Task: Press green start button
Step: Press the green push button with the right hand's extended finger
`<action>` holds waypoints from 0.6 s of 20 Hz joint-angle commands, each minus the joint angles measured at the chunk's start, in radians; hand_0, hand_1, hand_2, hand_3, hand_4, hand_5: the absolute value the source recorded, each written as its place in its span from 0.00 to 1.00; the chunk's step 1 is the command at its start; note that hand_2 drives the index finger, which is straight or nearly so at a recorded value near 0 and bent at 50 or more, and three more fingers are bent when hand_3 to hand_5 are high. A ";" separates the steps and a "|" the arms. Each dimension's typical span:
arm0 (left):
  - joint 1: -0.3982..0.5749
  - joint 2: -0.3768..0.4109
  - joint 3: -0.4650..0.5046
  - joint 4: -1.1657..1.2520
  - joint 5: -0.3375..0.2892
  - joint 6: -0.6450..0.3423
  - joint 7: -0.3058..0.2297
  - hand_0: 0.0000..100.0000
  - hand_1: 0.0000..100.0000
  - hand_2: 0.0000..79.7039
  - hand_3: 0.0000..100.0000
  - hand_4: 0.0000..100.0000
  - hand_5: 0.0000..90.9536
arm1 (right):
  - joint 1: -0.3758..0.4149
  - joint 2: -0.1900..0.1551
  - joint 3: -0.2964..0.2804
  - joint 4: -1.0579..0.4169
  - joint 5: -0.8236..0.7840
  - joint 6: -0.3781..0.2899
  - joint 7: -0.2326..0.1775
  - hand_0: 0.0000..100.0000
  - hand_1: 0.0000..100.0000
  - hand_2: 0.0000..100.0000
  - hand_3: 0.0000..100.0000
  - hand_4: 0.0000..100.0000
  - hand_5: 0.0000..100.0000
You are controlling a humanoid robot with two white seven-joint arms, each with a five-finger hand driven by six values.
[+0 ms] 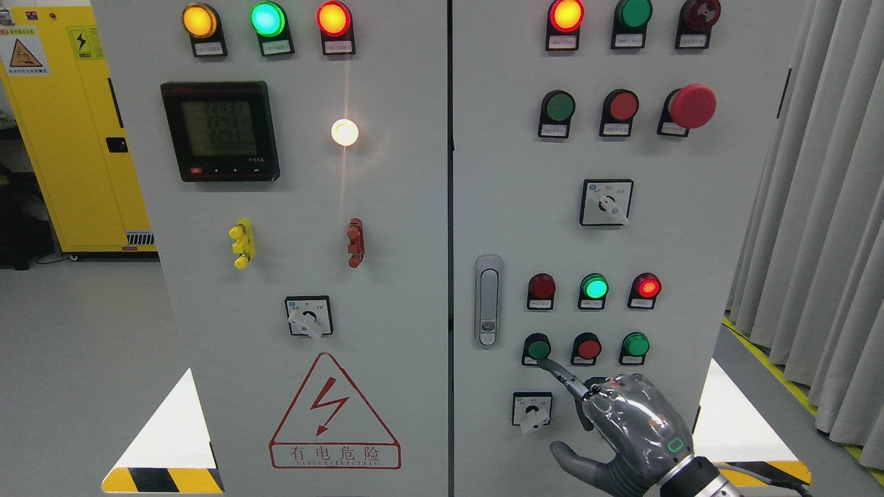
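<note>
Grey cabinet doors fill the view, with a yellow cabinet (69,124) behind on the left and a pleated curtain (822,207) on the right. On the right-hand door (511,138), low down beside the door latch (488,300), sits a row of three push buttons: a dark green button (536,347), a red button (588,347) and a brighter green button (635,344), under three small indicator lamps. The right hand (625,428) comes up from the lower right edge with its index finger (561,375) stretched out and the other fingers curled in, thumb splayed low; it holds nothing. The fingertip lies at the lower rim of the dark green button, touching it or nearly so; whether the button is already depressed cannot be told. The step in hand looks like the press itself, with the approach finished. The next move would call for a short, straight push into the door along the finger's line, keeping the tip centred so it does not slide toward the red button just beside it. The left hand is not visible.
</note>
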 commanded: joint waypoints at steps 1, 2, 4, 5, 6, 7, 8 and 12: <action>-0.026 0.000 0.000 -0.028 0.000 -0.001 0.000 0.12 0.56 0.00 0.00 0.00 0.00 | -0.016 0.005 -0.005 0.021 -0.002 0.005 0.000 0.40 0.66 0.00 0.83 0.83 0.95; -0.026 0.000 0.000 -0.026 0.000 -0.001 0.000 0.12 0.56 0.00 0.00 0.00 0.00 | -0.018 0.005 -0.005 0.021 -0.002 0.005 0.000 0.41 0.66 0.00 0.83 0.83 0.95; -0.026 0.000 0.000 -0.028 0.000 -0.001 0.000 0.12 0.56 0.00 0.00 0.00 0.00 | -0.018 0.005 -0.003 0.021 -0.002 0.006 0.000 0.41 0.66 0.00 0.84 0.83 0.95; -0.026 0.000 0.000 -0.028 0.000 -0.001 0.000 0.12 0.56 0.00 0.00 0.00 0.00 | -0.019 0.005 -0.002 0.021 -0.002 0.006 0.000 0.41 0.66 0.00 0.84 0.83 0.95; -0.026 0.000 0.000 -0.026 0.000 -0.001 0.000 0.12 0.56 0.00 0.00 0.00 0.00 | -0.019 0.005 0.000 0.021 -0.002 0.006 0.000 0.42 0.66 0.00 0.84 0.83 0.95; -0.026 0.000 0.000 -0.028 0.000 -0.001 0.000 0.12 0.56 0.00 0.00 0.00 0.00 | -0.018 0.006 0.001 0.022 -0.002 0.008 0.000 0.42 0.66 0.00 0.84 0.83 0.95; -0.026 0.000 0.000 -0.026 0.000 -0.001 0.000 0.12 0.56 0.00 0.00 0.00 0.00 | -0.019 0.006 0.004 0.022 -0.002 0.012 0.000 0.43 0.66 0.00 0.84 0.83 0.95; -0.026 0.000 0.000 -0.026 0.000 -0.001 0.000 0.12 0.56 0.00 0.00 0.00 0.00 | -0.021 0.008 0.012 0.039 -0.002 0.028 0.002 0.44 0.66 0.00 0.84 0.83 0.95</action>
